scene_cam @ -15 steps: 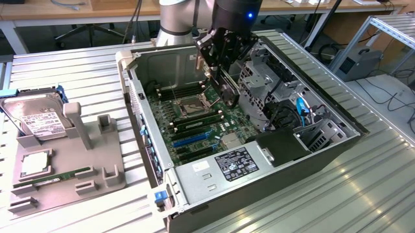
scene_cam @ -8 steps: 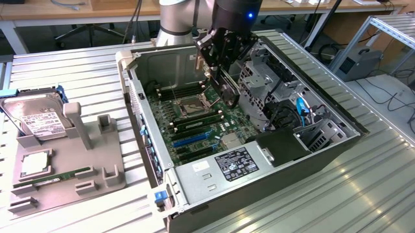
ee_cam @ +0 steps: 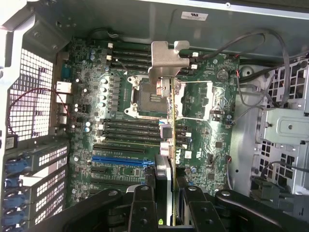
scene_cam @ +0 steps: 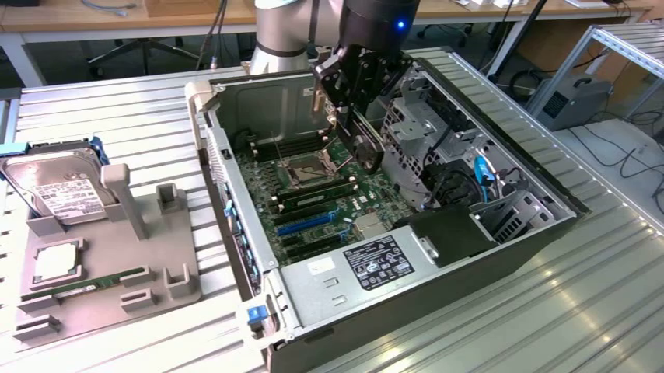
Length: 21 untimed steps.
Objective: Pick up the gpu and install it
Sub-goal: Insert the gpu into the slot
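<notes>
One gripper (scene_cam: pixel 351 105) (ee_cam: pixel 164 195), fingers clamped on one graphics card (scene_cam: pixel 363 144) (ee_cam: pixel 165 62), holds it edge-on above the motherboard (ee_cam: pixel 120 108) inside one open computer case (scene_cam: pixel 220 163). One hard drive (scene_cam: pixel 61 188) sits at the exterior view's left.

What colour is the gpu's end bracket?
Silver-grey, bare metal. The bracket of the gpu shows best in the wrist view.

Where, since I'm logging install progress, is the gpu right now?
In the wrist view the gpu is held edge-on in the gripper, above the motherboard, near the CPU socket.
</notes>
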Tool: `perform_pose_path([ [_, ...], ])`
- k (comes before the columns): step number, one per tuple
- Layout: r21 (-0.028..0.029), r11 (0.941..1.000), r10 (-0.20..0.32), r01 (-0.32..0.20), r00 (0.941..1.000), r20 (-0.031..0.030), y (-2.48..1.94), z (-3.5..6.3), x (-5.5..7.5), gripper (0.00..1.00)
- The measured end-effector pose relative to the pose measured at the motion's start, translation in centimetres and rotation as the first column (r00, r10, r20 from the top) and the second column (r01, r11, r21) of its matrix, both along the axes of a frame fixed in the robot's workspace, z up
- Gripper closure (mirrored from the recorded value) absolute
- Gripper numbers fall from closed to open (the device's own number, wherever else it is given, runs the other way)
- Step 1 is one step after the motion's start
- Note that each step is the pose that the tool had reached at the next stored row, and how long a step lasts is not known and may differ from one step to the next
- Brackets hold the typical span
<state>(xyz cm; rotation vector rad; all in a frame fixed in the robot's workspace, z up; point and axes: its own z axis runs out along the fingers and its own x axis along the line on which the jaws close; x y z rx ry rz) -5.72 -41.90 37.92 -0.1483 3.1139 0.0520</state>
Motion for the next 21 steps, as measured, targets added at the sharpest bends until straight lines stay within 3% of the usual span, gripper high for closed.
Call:
perform_pose_path([
  [21, 0.0001, 0.9991, 0.042, -0.042, 0.9991, 0.0, 0.0, -0.1, 0.0, 0.73],
])
